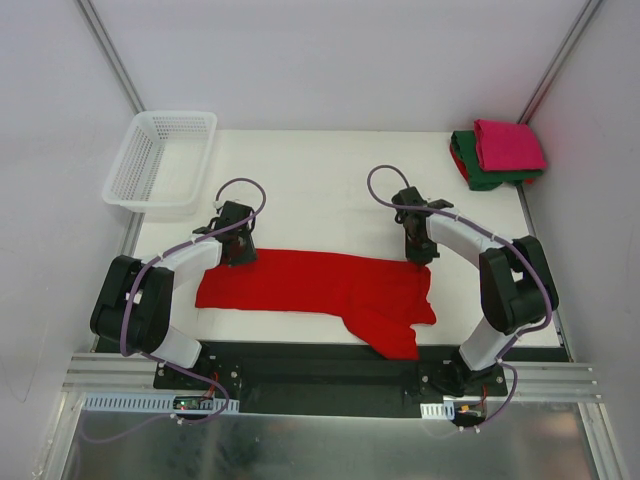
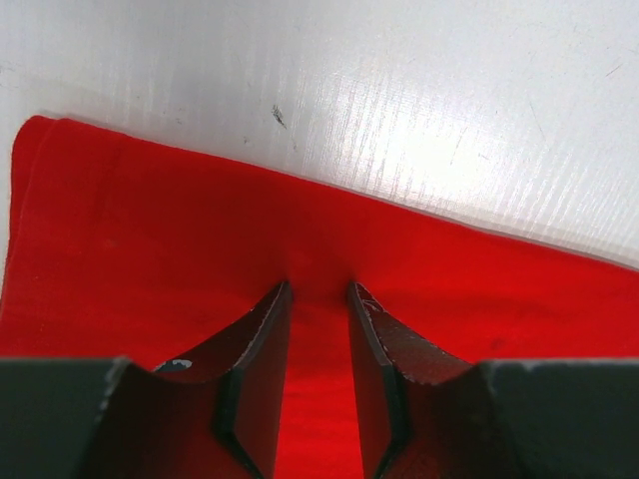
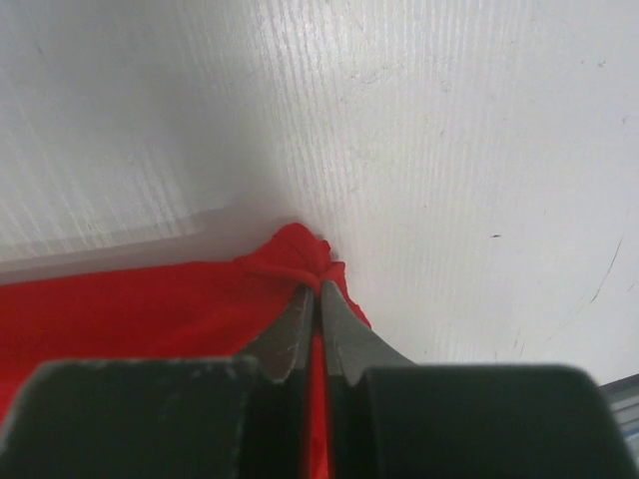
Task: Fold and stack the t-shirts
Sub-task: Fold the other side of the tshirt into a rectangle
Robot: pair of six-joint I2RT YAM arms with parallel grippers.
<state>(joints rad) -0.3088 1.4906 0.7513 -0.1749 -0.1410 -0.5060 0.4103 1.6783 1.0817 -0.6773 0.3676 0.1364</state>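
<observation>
The bright red t-shirt point(image 1: 310, 285) lies as a long flat band across the near part of the table, with a bunched part hanging toward the front edge at the right. My left gripper point(image 1: 238, 255) is open, its tips resting on the shirt's far edge near the left end point(image 2: 318, 289), with red cloth point(image 2: 150, 230) lying flat between the jaws. My right gripper point(image 1: 418, 255) is shut on a bunched corner of the red shirt's far right edge point(image 3: 319, 287). The magenta-pink t-shirt point(image 1: 508, 143) lies folded on top of the dark green t-shirt point(image 1: 485, 175) at the far right corner.
A white plastic mesh basket point(image 1: 160, 160) stands at the far left corner. The white table point(image 1: 320, 190) shows bare between the arms and the back edge. A black rail point(image 1: 320, 375) runs along the near edge.
</observation>
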